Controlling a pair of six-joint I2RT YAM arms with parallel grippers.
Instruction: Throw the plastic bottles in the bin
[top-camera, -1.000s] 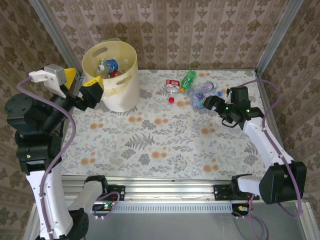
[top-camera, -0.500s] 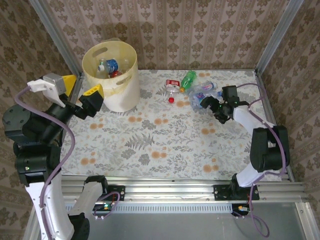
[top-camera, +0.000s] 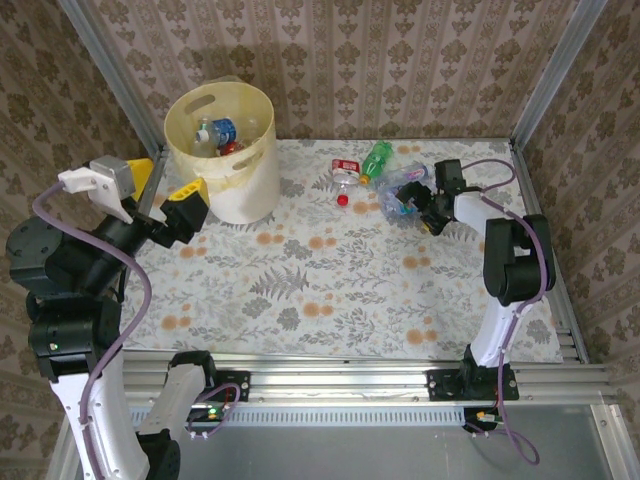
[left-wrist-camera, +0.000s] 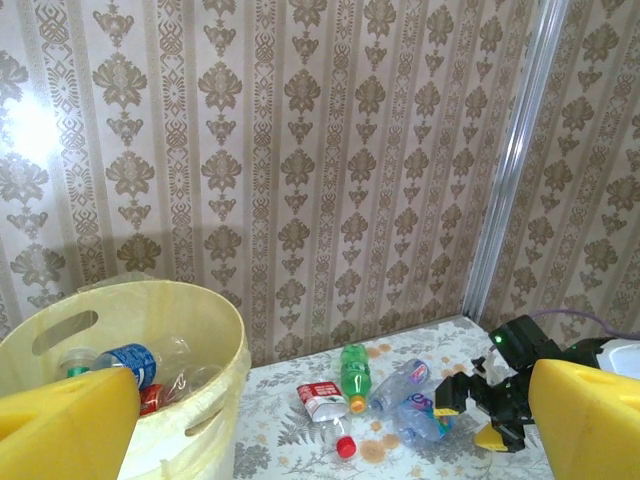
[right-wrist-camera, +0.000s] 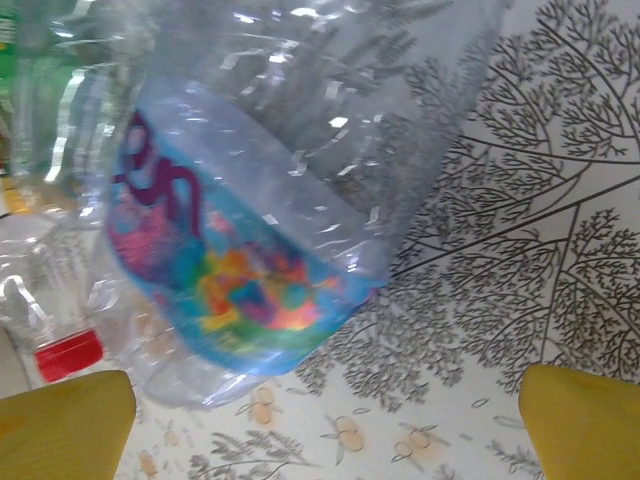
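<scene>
The left arm (top-camera: 75, 300) and right arm (top-camera: 512, 262) have black joints, white shells and looping lilac cables (top-camera: 148, 290). The left pincer (top-camera: 165, 182) and right pincer (top-camera: 412, 205) carry yellow fingers (left-wrist-camera: 65, 420).

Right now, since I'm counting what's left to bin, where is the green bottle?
In the top view the green bottle lies right of centre near the back wall, between the red-labelled bottle and the clear blue-labelled bottles.

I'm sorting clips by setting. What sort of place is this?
Probably a robot test booth dressed like a home: wallpaper panels in a bare metal frame, and robot arms bolted to a rail at the edge of a flower-patterned table.
</scene>
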